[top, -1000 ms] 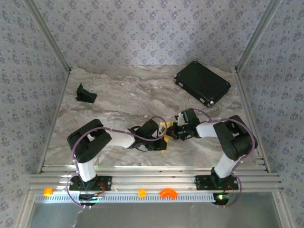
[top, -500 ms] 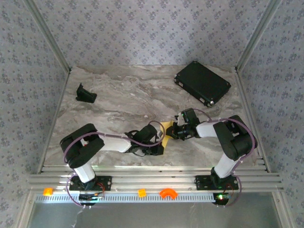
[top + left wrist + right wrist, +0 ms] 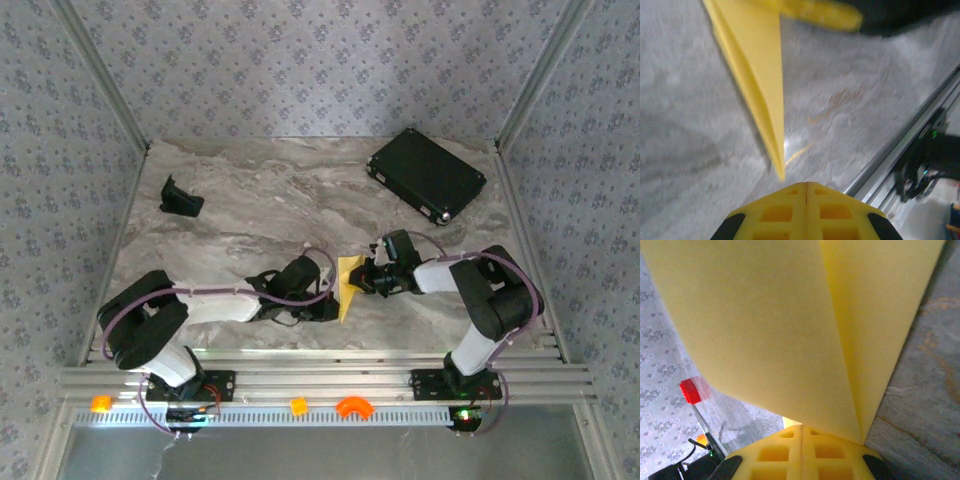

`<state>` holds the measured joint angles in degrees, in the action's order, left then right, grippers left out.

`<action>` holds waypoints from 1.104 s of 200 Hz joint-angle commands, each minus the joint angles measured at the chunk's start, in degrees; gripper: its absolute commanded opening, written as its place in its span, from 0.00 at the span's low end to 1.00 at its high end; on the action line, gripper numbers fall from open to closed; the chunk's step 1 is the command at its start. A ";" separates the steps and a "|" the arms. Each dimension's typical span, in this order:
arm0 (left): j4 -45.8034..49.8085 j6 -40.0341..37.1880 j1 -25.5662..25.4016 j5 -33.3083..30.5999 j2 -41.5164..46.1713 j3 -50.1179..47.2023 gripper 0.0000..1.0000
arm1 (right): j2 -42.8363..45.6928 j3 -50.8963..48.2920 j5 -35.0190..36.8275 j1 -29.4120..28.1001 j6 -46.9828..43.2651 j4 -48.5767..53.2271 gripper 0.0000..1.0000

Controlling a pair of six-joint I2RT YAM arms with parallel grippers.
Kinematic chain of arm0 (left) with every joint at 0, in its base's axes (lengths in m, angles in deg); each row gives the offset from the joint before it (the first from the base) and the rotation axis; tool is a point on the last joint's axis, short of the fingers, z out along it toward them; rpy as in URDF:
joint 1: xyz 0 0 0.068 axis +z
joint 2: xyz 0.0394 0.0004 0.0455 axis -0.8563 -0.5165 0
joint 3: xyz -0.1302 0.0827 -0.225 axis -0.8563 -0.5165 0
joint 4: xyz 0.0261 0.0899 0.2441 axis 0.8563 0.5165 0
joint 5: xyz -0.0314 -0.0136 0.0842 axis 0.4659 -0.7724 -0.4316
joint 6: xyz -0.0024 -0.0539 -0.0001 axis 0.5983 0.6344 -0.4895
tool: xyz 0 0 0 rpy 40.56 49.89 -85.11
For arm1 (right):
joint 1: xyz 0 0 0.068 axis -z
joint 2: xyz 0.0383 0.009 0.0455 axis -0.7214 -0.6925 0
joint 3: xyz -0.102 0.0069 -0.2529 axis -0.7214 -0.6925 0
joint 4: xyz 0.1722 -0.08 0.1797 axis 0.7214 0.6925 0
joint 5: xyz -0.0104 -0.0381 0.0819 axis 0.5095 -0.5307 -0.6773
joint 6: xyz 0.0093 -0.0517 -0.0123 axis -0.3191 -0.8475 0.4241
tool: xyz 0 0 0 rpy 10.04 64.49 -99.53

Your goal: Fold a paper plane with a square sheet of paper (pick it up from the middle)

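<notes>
From the overhead camera I see the paper plane (image 3: 347, 285) lying on the marble table (image 3: 250, 200) between the two arms, near the front edge. It is a slim pale-yellow wedge. Its long axis runs almost straight toward and away from the bases, with the broad end away from them and the sharp point toward the front rail. The left gripper (image 3: 330, 312) sits just beside the pointed end, and the right gripper (image 3: 365, 283) is up against the broad end's right edge. A black case (image 3: 427, 175) lies well apart at the far right.

On my left wrist camera the paper plane (image 3: 760, 75) reads as a long, narrow folded blade, darker along its left edge. It narrows from the upper left of the view to a point just ahead of my left gripper (image 3: 806, 186). The yellow fingers there are pressed together with nothing between them.

On my right wrist camera the paper plane (image 3: 765, 330) shows as broad yellow panels meeting at a crease that comes down to the right gripper (image 3: 801, 429). Those fingers are closed tight; I cannot tell whether paper is pinched in them. A small red block (image 3: 690, 390) shows, blurred, at the left.
</notes>
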<state>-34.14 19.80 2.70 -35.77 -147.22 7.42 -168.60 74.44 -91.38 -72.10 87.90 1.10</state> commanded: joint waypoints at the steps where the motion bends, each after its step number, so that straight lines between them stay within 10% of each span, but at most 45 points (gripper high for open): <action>1: -3.98 1.34 1.83 2.66 -3.66 5.43 0.00 | -0.18 -2.60 5.52 -1.16 4.22 7.53 0.00; 221: 5.03 -3.38 4.61 -2.00 -17.10 2.59 0.00 | 11.22 0.65 7.53 0.02 -1.33 15.43 0.04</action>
<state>-40.50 20.83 7.16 -35.53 -162.95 14.39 -162.92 73.89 -86.57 -73.61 91.09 8.90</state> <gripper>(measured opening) 0.058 0.057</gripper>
